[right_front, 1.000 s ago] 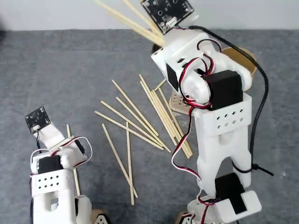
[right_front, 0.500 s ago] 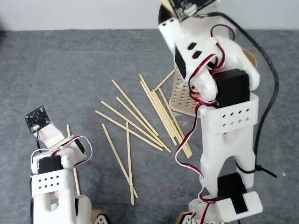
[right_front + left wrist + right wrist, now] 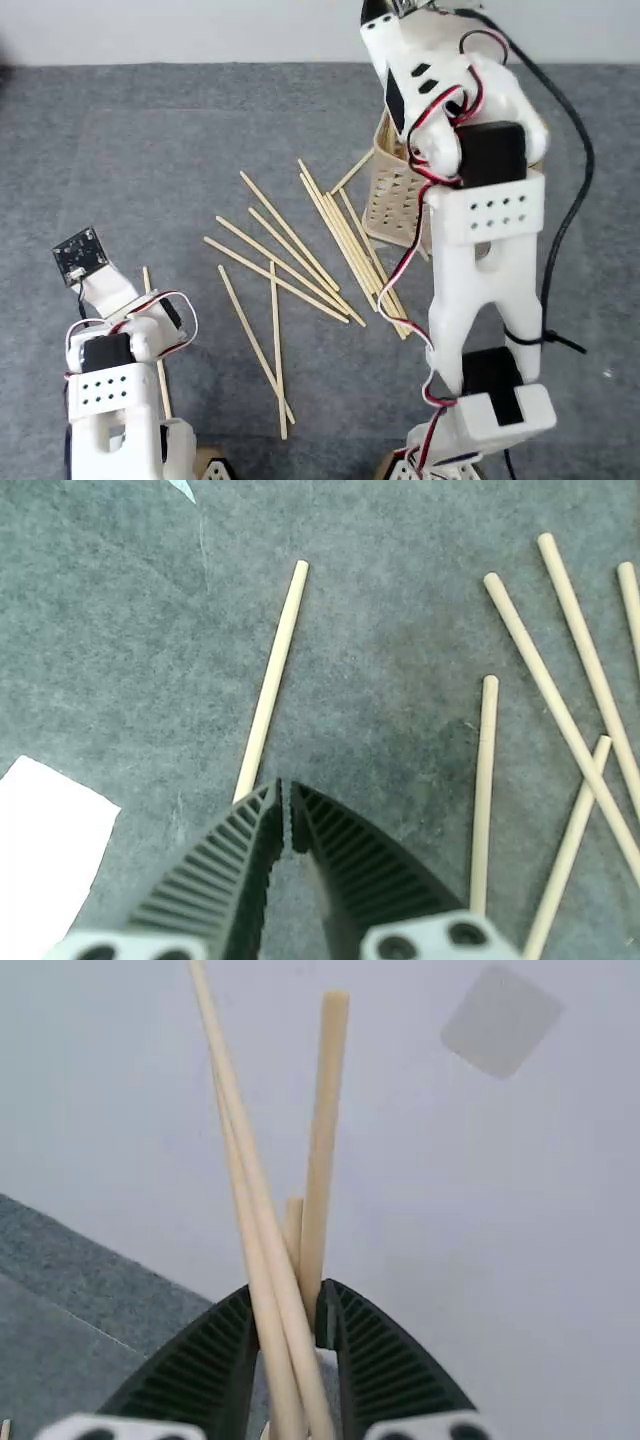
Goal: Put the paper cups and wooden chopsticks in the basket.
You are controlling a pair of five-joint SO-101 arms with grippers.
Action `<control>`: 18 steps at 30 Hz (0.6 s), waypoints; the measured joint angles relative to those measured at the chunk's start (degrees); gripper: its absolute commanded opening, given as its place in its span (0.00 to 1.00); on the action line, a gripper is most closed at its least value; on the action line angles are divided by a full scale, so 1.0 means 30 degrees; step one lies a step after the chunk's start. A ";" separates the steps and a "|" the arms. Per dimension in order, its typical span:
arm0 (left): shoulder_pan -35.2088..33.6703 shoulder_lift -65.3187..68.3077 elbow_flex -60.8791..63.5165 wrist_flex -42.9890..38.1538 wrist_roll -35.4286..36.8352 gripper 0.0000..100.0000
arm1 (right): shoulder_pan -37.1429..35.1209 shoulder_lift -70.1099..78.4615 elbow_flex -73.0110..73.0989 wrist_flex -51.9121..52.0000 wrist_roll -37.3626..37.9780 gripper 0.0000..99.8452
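Basket [image 3: 395, 195], pale and perforated, stands on the grey table [image 3: 150, 150] close against the right arm [image 3: 480, 200], presumably so lifted sticks can drop straight in. Loose chopsticks [image 3: 300, 260], about a dozen, lie fanned on the table just beside the basket, awaiting pickup; a small bundle [image 3: 322, 1110] is raised clear, clamped in the right end effector [image 3: 288, 1295]; a single chopstick [image 3: 270, 680] lies just beside the left end effector [image 3: 285, 790], which is closed, empty and low over the table. Writing: none legible; the white paper scrap [image 3: 45, 820] is blank.
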 measured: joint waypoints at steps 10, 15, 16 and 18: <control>0.0000 0.0000 0.0000 0.0000 0.0000 0.01 | 0.0791 0.0850 0.0059 0.1319 -0.0410 0.01; 0.0000 0.0000 0.0000 0.0000 0.0000 0.01 | 0.0938 0.0996 0.1231 0.1319 -0.0410 0.01; 0.0000 0.0000 0.0000 0.0000 0.0000 0.01 | 0.0938 0.0996 0.1553 0.1319 -0.0410 0.01; 0.0000 0.0000 0.0000 0.0000 0.0000 0.01 | 0.0908 0.0996 0.2256 0.1377 -0.0410 0.01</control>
